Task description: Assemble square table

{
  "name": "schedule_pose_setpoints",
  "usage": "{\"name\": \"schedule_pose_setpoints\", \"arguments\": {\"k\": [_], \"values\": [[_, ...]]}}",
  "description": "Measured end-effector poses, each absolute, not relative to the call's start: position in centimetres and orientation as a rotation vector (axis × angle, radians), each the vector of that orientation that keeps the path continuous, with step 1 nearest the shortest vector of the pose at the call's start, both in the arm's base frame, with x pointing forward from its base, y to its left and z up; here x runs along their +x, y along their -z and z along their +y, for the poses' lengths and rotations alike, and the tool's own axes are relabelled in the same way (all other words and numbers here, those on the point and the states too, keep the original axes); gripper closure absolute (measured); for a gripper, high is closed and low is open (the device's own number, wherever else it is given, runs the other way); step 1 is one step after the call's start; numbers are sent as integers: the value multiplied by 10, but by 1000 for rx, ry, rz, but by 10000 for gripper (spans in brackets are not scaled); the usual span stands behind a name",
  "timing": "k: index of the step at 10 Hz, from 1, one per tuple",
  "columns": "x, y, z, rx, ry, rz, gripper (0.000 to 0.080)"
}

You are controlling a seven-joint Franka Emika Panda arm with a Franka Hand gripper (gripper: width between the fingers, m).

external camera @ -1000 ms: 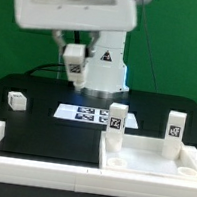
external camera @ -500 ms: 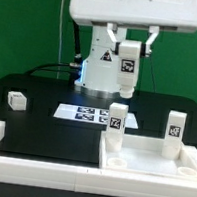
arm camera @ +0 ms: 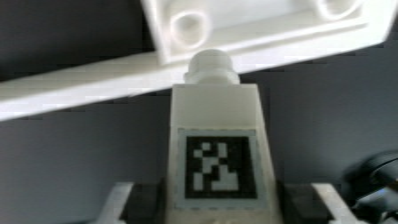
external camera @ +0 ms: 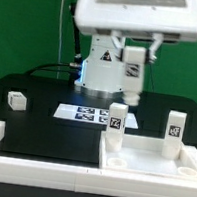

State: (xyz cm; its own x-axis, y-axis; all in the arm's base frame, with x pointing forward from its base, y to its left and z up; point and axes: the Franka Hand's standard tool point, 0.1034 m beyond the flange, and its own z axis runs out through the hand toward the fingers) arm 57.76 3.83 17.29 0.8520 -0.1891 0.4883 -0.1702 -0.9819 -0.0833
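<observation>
My gripper (external camera: 136,53) is shut on a chunky white leg (external camera: 134,75) with a tag and holds it upright in the air, in front of the robot base. In the wrist view the leg (arm camera: 215,120) sits between my fingers (arm camera: 135,203), its peg pointing away. The white square panel (external camera: 151,162) lies at the exterior view's lower right, with two legs standing on it (external camera: 114,129) (external camera: 172,136). The panel (arm camera: 267,25) also shows beyond the held leg in the wrist view. Another leg (external camera: 18,100) lies on the table at the exterior view's left.
The marker board (external camera: 84,113) lies flat in the middle of the black table. Long white border bars (external camera: 17,163) run along the front and the left corner. The robot base (external camera: 102,72) stands behind the held leg.
The arm has swung from the exterior view's left to its right with the leg in its grip, and in the last half second has moved a little further right and down.
</observation>
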Motion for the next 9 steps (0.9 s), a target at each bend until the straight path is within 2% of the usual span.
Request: {"name": "schedule_pose_setpoints", "arguments": {"k": [1,3,7,9], "values": [[579,-152,79,-3001,773,219,509],[594,-137,102,-3052,804,127,509],[594,-135,100,-3062,812,113,509],[605,-136,104,-3033,913,94,509]]}}
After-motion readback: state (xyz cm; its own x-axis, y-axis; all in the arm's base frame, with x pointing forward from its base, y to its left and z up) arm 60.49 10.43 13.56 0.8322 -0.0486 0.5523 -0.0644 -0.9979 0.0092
